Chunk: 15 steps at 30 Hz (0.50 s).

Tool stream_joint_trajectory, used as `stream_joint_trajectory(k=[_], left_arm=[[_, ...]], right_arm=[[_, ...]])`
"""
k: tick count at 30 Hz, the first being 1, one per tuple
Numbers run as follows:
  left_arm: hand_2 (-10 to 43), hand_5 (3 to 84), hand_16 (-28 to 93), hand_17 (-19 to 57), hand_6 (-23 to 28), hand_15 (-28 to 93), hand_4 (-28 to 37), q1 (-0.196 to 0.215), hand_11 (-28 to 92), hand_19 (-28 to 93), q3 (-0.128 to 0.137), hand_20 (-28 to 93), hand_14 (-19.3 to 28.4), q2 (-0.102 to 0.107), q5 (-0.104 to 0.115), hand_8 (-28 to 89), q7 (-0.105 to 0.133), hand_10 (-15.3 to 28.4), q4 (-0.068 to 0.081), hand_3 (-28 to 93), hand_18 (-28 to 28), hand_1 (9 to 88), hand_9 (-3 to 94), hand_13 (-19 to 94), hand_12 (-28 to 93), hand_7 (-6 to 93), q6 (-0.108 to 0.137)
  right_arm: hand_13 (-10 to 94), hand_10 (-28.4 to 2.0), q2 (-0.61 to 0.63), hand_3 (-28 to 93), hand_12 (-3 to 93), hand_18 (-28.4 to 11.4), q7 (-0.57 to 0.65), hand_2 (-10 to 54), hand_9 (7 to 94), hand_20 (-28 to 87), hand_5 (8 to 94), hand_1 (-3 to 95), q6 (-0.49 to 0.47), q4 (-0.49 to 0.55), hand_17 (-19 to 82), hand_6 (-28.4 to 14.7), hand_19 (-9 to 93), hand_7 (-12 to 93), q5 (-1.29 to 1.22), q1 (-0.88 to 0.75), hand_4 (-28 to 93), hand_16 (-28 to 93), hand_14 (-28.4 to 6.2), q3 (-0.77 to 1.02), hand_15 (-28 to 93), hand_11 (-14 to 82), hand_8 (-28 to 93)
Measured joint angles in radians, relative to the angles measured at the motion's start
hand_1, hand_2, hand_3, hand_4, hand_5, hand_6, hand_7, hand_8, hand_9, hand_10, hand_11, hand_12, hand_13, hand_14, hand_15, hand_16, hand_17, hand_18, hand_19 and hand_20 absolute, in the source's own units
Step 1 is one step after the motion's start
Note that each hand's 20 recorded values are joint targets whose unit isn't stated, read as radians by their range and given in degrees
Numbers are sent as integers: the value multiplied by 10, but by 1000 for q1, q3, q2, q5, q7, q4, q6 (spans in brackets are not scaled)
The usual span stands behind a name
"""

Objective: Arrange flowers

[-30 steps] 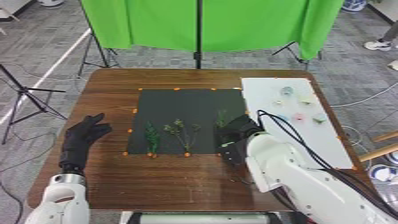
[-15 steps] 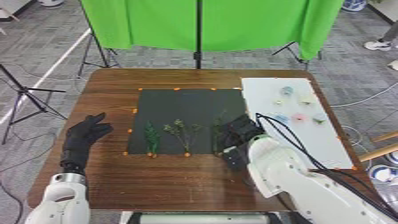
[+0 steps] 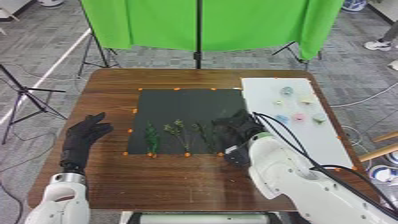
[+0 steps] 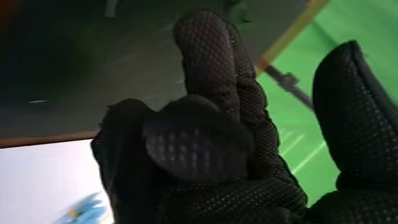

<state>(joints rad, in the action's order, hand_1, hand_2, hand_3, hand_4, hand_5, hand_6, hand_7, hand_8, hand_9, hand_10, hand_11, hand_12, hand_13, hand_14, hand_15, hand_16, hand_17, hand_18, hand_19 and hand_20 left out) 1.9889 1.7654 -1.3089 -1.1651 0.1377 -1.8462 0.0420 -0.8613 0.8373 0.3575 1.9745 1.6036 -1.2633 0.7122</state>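
Sprigs (image 3: 181,131) need even spacing on the mat (image 3: 191,106); whether the right hand (image 3: 238,130) holds the rightmost sprig (image 3: 205,136), I cannot tell; any release should avoid dragging it.

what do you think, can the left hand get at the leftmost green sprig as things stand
Probably yes: the left hand is open left of the black mat, the sprig lies near the mat's left edge, and nothing seems between them; the right hand is farther right.
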Motion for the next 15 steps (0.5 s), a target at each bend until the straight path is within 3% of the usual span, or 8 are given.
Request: stream_joint_trajectory(k=[4, 7, 11, 15], left_arm=[[137, 534, -48, 125, 94, 283, -228, 0, 233, 325, 0, 162, 217, -1, 0, -51, 0, 182, 0, 588, 181, 288, 545, 450, 106, 69, 0], [137, 534, -48, 125, 94, 283, -229, 0, 234, 325, 0, 162, 217, -1, 0, -51, 1, 182, 0, 586, 181, 289, 545, 450, 106, 69, 0], [137, 534, -48, 125, 94, 283, -228, -1, 233, 325, -1, 162, 218, -1, 0, -51, 1, 182, 0, 587, 181, 289, 545, 450, 106, 69, 0], [137, 534, -48, 125, 94, 283, -228, -2, 233, 325, -1, 162, 218, -2, 0, -51, 1, 182, 0, 587, 181, 289, 545, 450, 106, 68, 0]], right_arm=[[937, -165, 12, 612, 162, -142, -163, 80, 711, 535, 610, 249, -64, 15, 665, -44, 932, 195, -138, 0, -131, 249, -42, 21, 591, 101, -79], [937, -159, 13, 612, 138, -145, -265, 95, 646, 530, 586, 234, -214, 21, 656, -48, 932, 149, -251, 1, -136, 255, -45, 49, 578, 79, -72], [937, -155, 5, 603, 120, -150, -273, 103, 601, 527, 567, 230, -441, 21, 654, -49, 932, 130, -185, 19, -138, 256, -46, 46, 572, 67, -71], [937, -153, 0, 605, 107, -151, -230, 105, 592, 525, 558, 226, -477, 20, 653, -50, 932, 120, -89, 25, -136, 259, -48, 26, 566, 70, -67]])
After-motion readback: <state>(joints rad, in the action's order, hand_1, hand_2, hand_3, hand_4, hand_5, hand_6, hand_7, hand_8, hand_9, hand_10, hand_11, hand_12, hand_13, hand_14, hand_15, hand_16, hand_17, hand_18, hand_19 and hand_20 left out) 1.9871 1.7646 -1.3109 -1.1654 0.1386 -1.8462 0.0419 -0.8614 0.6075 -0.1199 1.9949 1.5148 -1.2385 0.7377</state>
